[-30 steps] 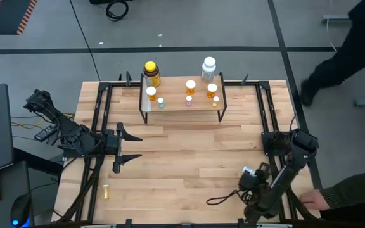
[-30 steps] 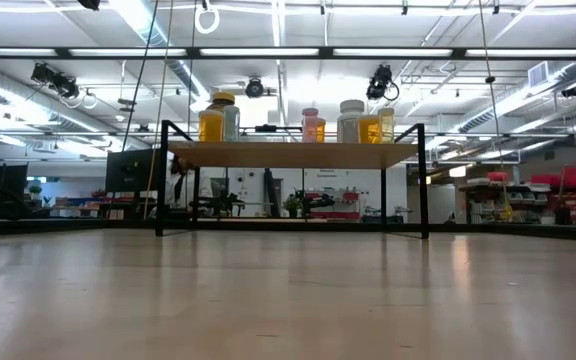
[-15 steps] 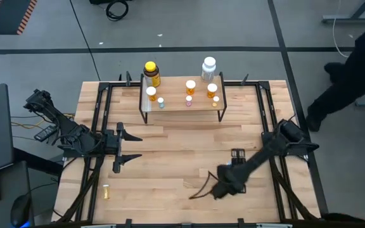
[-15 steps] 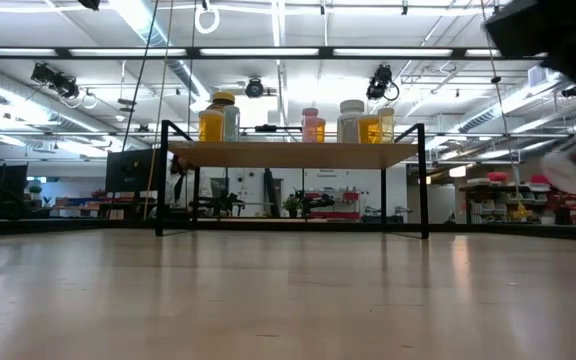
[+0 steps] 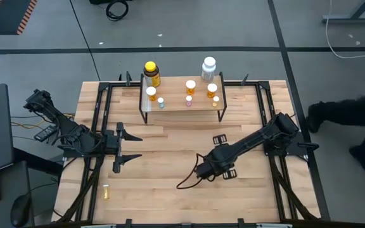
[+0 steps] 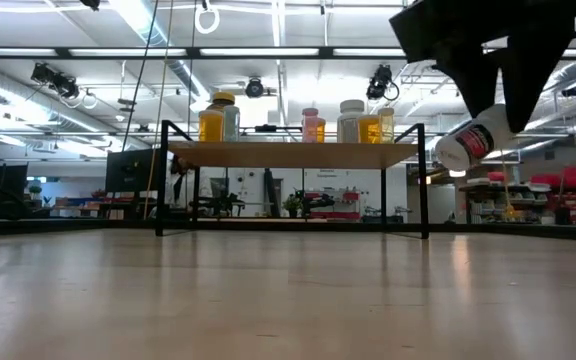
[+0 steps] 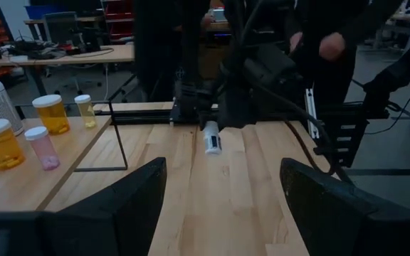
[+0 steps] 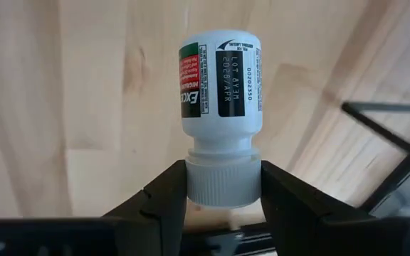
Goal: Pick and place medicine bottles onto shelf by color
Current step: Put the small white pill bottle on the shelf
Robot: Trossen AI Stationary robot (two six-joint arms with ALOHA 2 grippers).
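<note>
Carrying white bottle, right gripper now mid-table.

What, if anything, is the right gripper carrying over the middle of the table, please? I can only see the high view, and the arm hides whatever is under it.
Observer: The right wrist view shows the right gripper shut on the ribbed white cap of a small white plastic bottle with a green and red label.
Operator: Thank you. Is it resting on the table?
Observer: No. In the low view it hangs tilted in the air, cap uppermost in the fingers, well clear of the light wooden tabletop.
</note>
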